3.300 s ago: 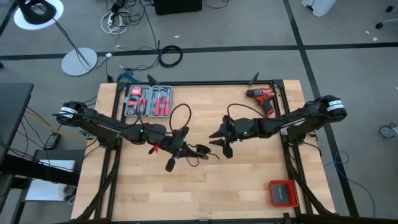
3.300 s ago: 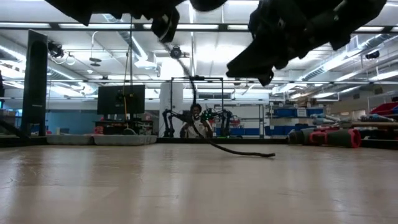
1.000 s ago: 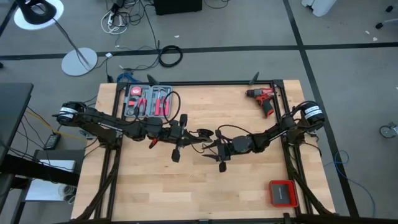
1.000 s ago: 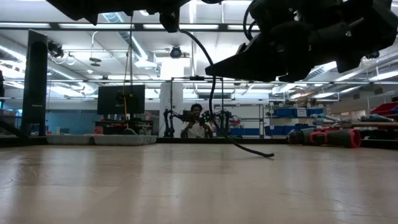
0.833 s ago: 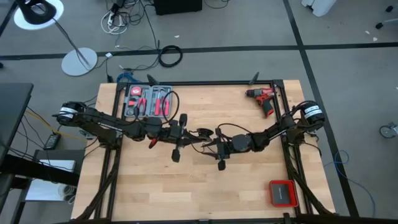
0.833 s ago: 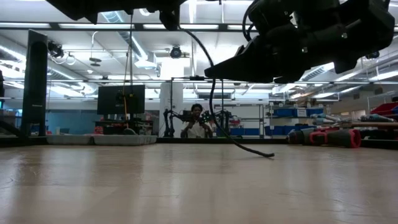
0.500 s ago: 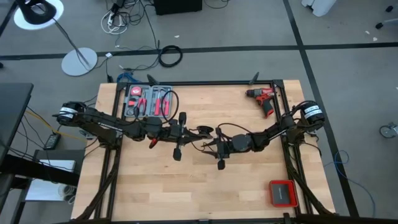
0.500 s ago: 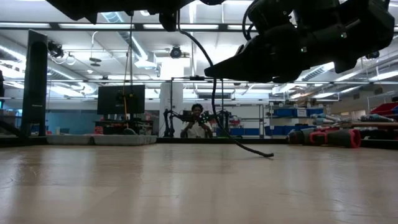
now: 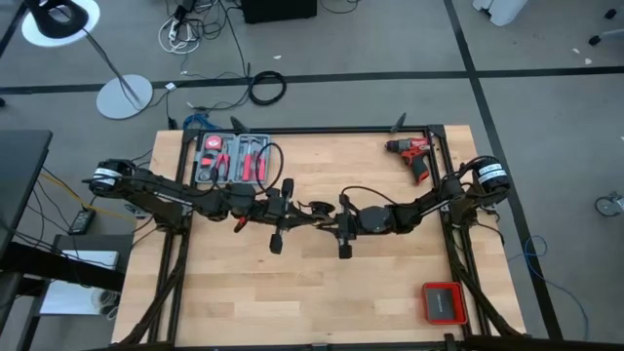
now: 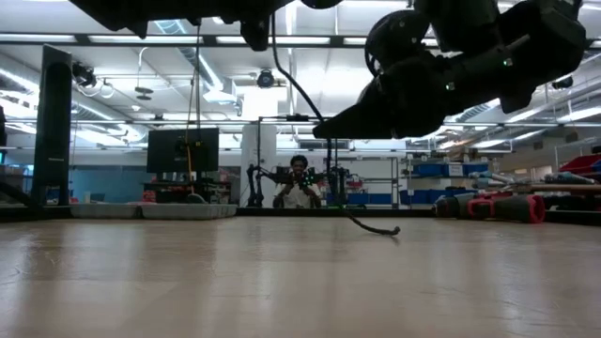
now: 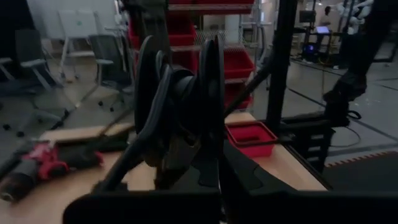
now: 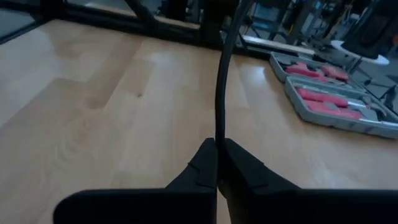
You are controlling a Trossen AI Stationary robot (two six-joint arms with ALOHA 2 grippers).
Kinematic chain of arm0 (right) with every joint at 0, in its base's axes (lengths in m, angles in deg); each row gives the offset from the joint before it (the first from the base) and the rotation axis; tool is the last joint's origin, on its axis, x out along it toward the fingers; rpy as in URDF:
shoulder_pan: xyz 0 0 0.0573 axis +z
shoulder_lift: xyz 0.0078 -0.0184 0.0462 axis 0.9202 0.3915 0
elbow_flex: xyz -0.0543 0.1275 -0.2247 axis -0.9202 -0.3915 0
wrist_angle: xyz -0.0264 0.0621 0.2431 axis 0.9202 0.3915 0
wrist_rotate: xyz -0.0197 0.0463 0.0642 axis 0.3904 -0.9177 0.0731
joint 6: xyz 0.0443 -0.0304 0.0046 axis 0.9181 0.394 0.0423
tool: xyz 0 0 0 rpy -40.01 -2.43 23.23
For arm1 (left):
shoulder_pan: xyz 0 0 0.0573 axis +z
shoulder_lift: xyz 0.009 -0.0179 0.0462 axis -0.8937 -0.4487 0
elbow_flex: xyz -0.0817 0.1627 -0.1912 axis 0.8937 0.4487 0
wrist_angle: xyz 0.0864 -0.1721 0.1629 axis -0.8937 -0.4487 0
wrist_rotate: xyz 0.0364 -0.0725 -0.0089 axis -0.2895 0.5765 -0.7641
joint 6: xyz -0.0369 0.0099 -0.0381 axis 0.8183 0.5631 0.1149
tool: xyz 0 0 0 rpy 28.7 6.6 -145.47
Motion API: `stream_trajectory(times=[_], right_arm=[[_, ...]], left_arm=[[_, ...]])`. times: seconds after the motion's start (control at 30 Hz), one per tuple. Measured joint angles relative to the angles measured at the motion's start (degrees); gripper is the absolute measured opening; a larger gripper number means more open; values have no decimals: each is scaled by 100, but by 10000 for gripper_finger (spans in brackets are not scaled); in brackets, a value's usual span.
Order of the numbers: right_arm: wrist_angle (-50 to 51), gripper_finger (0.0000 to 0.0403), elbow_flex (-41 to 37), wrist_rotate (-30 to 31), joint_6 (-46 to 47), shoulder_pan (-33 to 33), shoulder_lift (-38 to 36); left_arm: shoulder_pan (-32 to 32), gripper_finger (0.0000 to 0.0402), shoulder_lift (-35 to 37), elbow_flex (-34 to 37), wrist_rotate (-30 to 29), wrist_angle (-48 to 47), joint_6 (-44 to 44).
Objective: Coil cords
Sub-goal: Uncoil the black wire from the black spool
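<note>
While the left gripper (image 9: pixel 314 209) clamped the coiled cord (image 11: pixel 180 106), the right gripper (image 12: pixel 217 163) pinched its strand just beside it.

Ahead of the right gripper (image 12: pixel 217 163) bare table (image 9: pixel 292 292) lies open toward the tool case (image 12: pixel 329 99). Beside it, the left gripper (image 9: pixel 304 214) and looped cord (image 9: pixel 351 199) crowd the gap.

Grey floor (image 9: pixel 390 49) w/ dark seam lines. Floor lamp (image 9: pixel 60 19) far left, black cable ring (image 9: pixel 266 88) nearby. Ceiling strip lights (image 10: pixel 122 38), dark monitor (image 10: pixel 183 148), blue shelving (image 10: pixel 441 171) in bkgd. Red bins (image 11: pixel 239 62).
</note>
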Motion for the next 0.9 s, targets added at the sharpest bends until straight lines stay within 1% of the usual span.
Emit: stream_trajectory(times=[0.13, 0.2, 0.27, 0.37, 0.53, 0.6, 0.73, 0.9], right_arm=[[758, 5, -2, 38, -56, 126, -333], [819, 4, -6, 118, -212, 148, -510], [859, 4, -6, 223, -353, 149, -709], [1161, 4, -1, 472, -442, 86, -1011], [2448, 4, -1, 1121, -251, 82, -1625], [2907, 4, -1, 1205, -75, 120, -1859], [3635, 4, -1, 1284, 281, 273, -2249], [4392, 4, -4, 1732, 620, 593, -2608]], left_arm=[[0, 0, 0, 0, 307, -324, 262], [0, 0, 0, 0, 471, -486, 341], [0, 0, 0, 0, 511, -596, 400], [0, 0, 0, 0, 562, -746, 465], [0, 0, 0, 0, 574, -1313, 595], [0, 0, 0, 0, 531, -1631, 595], [11, 0, 0, 0, 203, -2270, 555], [11, 0, 0, -2, -177, -3013, 414]])
